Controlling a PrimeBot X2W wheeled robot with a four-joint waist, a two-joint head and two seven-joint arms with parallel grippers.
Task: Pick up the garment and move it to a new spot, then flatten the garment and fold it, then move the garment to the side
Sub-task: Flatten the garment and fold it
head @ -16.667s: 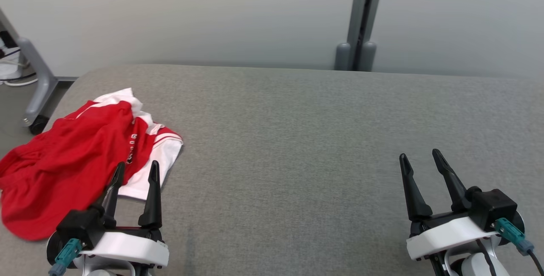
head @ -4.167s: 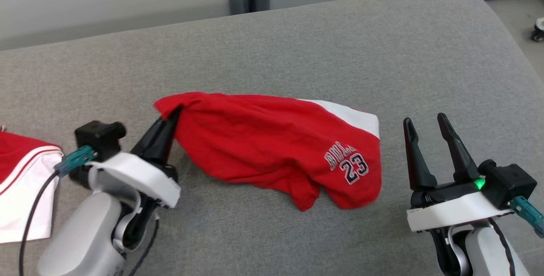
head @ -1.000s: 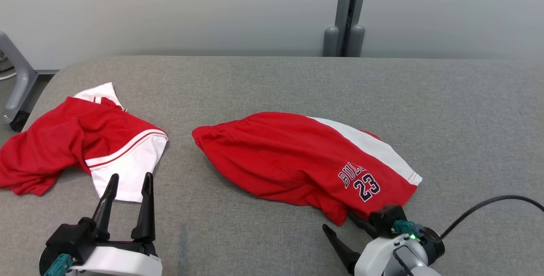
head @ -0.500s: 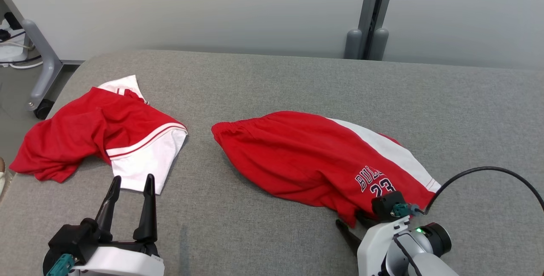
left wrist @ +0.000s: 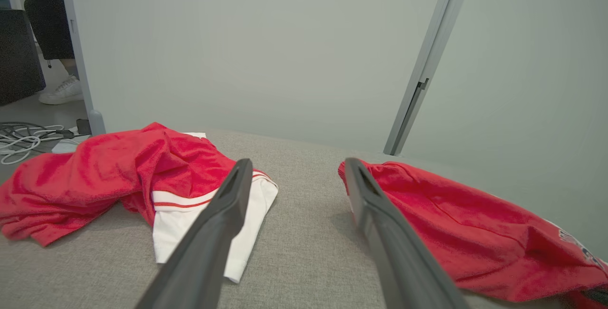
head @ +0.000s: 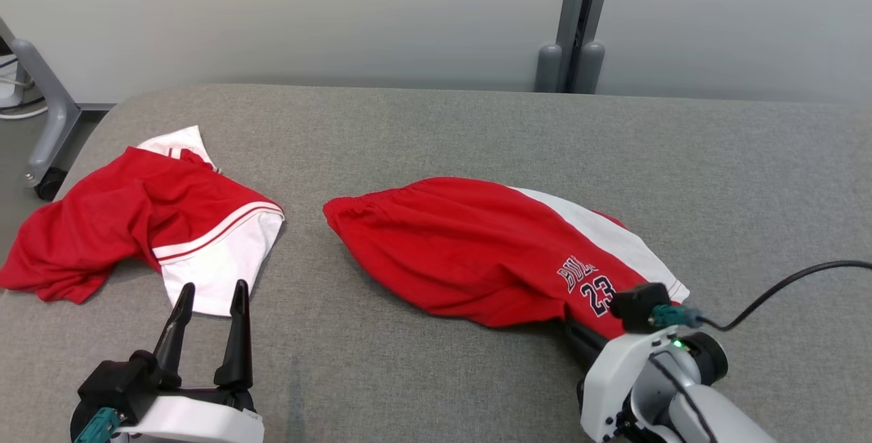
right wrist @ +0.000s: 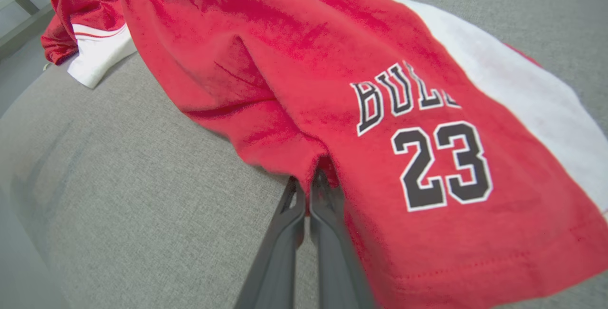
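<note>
Grey fabric-topped counter [head: 477,123], pale wall behind with a grey upright post [head: 579,20].

Shorts [head: 463,252]: red, white side panel, "BULLS 23" printed near the hem. They lie spread but rumpled at mid-counter, waistband toward the robot's left, printed leg toward its right, all of it resting on the counter.

Right hand [head: 575,330]: low at the near hem of the shorts, fingers pressed together and pinching a small fold of red cloth at the lower edge, beside the numerals. In the right wrist view the fingertips [right wrist: 327,190] meet with the cloth caught between them. A black cable [head: 783,286] trails off from the wrist to the right.

Left hand [head: 212,286]: fingers spread wide, holding nothing, parked near the counter's front edge, well apart from the shorts.

Crumpled cloth [head: 136,218]: red and white, bunched at the counter's left end, just beyond the left hand's fingertips.
</note>
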